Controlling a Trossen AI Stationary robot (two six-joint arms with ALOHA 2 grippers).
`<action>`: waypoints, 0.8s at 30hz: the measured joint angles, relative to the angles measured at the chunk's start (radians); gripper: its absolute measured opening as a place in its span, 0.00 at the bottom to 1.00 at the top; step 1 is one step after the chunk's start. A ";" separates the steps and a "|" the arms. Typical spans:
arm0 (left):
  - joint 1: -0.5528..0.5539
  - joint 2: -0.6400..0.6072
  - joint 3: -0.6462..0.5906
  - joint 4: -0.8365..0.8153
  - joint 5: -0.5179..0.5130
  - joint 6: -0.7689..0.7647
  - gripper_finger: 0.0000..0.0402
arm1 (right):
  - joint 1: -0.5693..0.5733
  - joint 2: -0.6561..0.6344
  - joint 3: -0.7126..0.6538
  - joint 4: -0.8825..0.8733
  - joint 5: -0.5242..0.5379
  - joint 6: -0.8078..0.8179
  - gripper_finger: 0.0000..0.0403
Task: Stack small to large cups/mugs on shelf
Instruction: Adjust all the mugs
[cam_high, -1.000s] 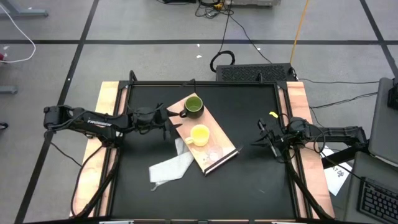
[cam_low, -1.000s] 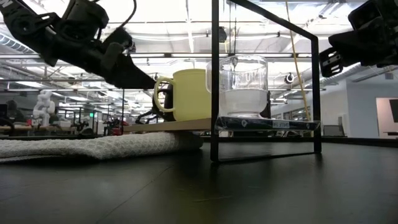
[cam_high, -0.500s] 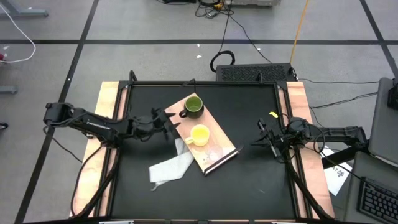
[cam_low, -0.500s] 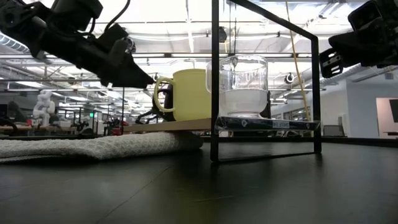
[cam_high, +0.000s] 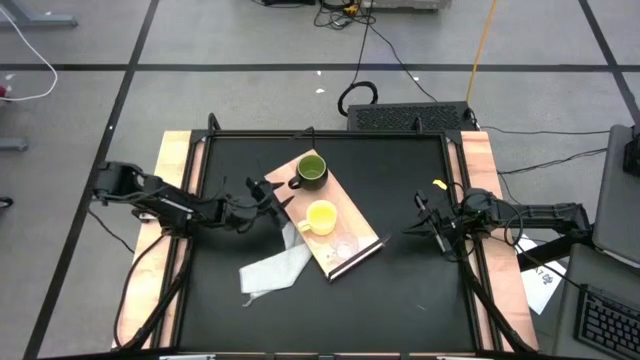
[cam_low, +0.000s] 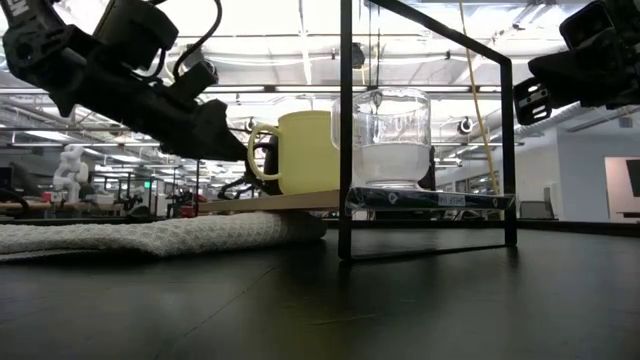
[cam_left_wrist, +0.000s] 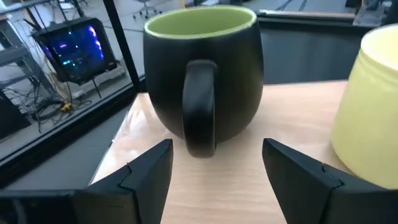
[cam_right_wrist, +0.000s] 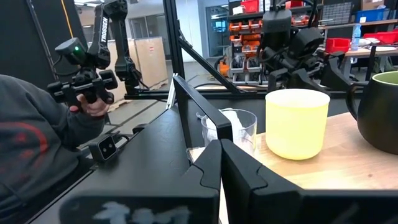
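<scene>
Behind table, person's hand (cam_right_wrist: 93, 107) gripping controller (cam_right_wrist: 84, 84).

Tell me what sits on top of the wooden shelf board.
On the shelf board stand the dark green mug, the yellow mug and the clear cup. Whatever lies underneath the board is hidden.

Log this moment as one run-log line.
left end effector: open, lined up on green mug handle | right end effector: shut, waiting at table's right edge | green mug, yellow mug, clear cup: on shelf, unstacked
</scene>
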 joint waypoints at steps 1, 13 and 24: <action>0.000 0.002 0.000 0.008 -0.005 0.000 0.62 | 0.000 0.000 0.000 0.000 0.000 0.001 0.00; 0.001 0.002 0.000 0.023 -0.039 0.011 0.62 | 0.000 0.000 0.000 -0.008 0.000 0.001 0.00; 0.024 0.002 0.000 0.029 -0.056 0.053 0.62 | 0.000 0.000 0.000 -0.008 0.000 0.002 0.00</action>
